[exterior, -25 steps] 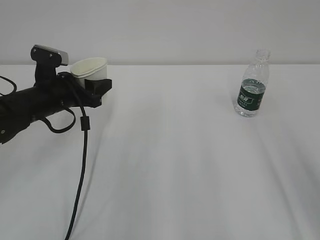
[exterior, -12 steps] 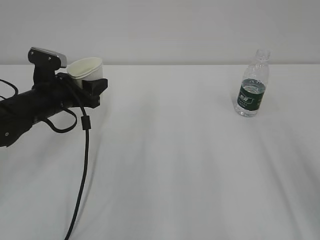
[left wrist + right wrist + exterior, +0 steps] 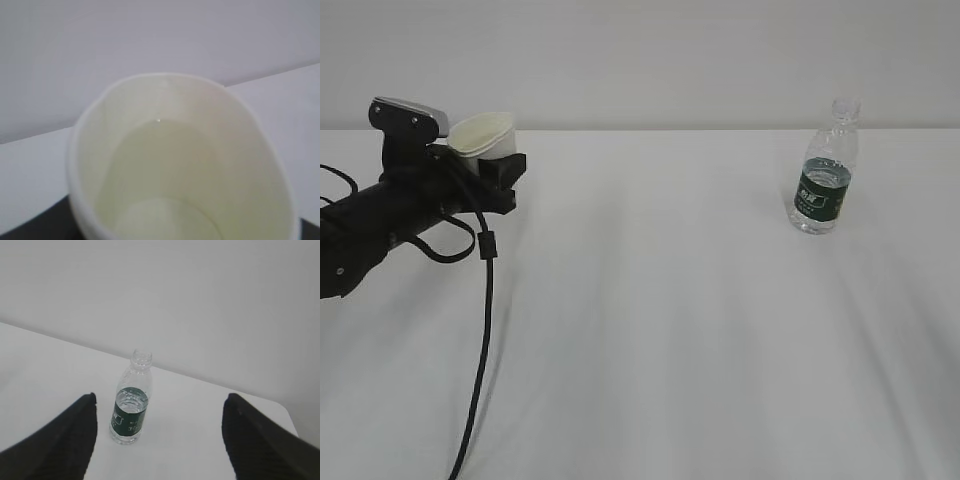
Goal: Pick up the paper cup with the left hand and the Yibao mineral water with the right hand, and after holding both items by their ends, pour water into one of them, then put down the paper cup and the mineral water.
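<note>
The white paper cup is at the far left, tilted slightly, with my left gripper shut on its lower part. In the left wrist view the cup fills the frame, showing its cream inside, and only dark bits of the fingers show below it. The Yibao mineral water stands upright and uncapped on the table at the right, partly filled. In the right wrist view my right gripper is open, with the bottle ahead of it, nearer the left finger and touching neither.
A white table meets a plain white wall at the back. A thick black cable hangs from the left arm down to the front edge. The right arm is outside the exterior view.
My left arm has drawn back a little to the left with the cup still in its grip. The bottle has not moved.
</note>
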Available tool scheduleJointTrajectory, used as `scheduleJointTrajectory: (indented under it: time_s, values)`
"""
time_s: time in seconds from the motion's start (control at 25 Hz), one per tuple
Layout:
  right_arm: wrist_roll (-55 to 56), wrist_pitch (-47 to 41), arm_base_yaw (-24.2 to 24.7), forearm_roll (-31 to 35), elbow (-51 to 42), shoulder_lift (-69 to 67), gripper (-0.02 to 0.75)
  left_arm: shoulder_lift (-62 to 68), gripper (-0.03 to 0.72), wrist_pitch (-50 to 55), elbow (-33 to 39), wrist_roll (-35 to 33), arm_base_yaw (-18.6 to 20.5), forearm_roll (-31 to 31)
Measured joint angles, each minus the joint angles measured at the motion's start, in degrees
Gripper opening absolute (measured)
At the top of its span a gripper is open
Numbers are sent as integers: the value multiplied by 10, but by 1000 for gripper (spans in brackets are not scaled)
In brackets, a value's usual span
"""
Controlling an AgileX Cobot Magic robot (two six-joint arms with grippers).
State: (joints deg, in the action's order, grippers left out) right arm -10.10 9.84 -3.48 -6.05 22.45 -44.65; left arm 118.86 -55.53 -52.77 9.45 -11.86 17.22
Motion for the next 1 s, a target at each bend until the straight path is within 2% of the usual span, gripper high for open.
scheduleJointTrajectory:
  time_s: [0.52, 1.0]
  values:
    - [0, -3, 0, 0, 0, 0, 589, 20, 394, -30, 0, -17, 0, -26]
    - [0, -11, 0, 0, 0, 0, 589, 24, 394, -35, 0, -36, 0, -87]
